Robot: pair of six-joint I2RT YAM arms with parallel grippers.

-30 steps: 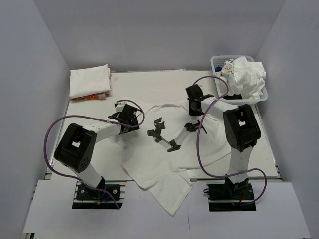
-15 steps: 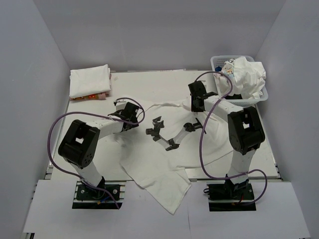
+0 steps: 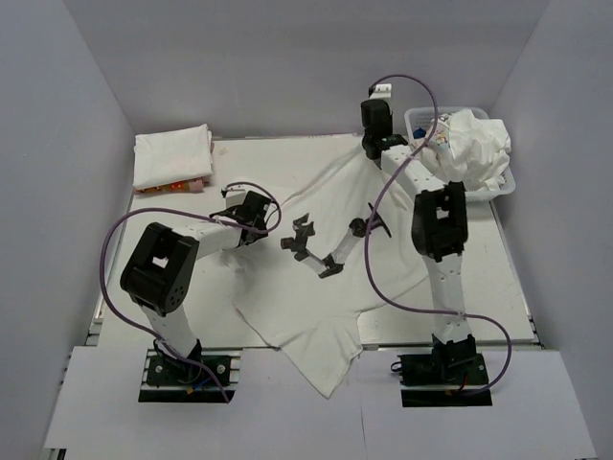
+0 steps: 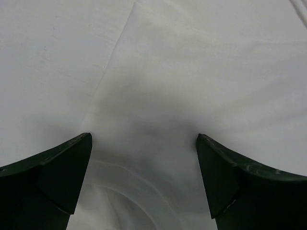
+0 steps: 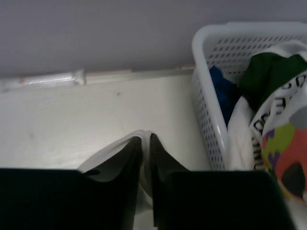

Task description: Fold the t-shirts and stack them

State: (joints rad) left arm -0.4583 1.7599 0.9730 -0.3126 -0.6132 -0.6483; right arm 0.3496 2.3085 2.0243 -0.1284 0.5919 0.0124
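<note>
A white t-shirt with a small black chest print (image 3: 316, 307) lies spread over the table middle, its hem hanging past the near edge. My right gripper (image 3: 372, 146) is shut on a far edge of this t-shirt (image 5: 144, 135) and holds it stretched up near the back wall. My left gripper (image 3: 257, 213) is open, low over the shirt's left part; white cloth with a curved seam (image 4: 144, 143) fills the gap between its fingers. A folded white t-shirt (image 3: 172, 156) lies at the far left. More t-shirts, white, dark green (image 5: 268, 72) and dark blue (image 5: 221, 93), fill the basket.
The white lattice basket (image 3: 418, 120) stands at the far right by the wall, also in the right wrist view (image 5: 206, 115). Something orange and pink (image 3: 172, 187) shows under the folded shirt. Purple cables loop beside both arms.
My right gripper has moved away from me toward the back wall, pulling the shirt's edge with it and stretching the cloth. My left gripper has shifted slightly away from me over the shirt.
</note>
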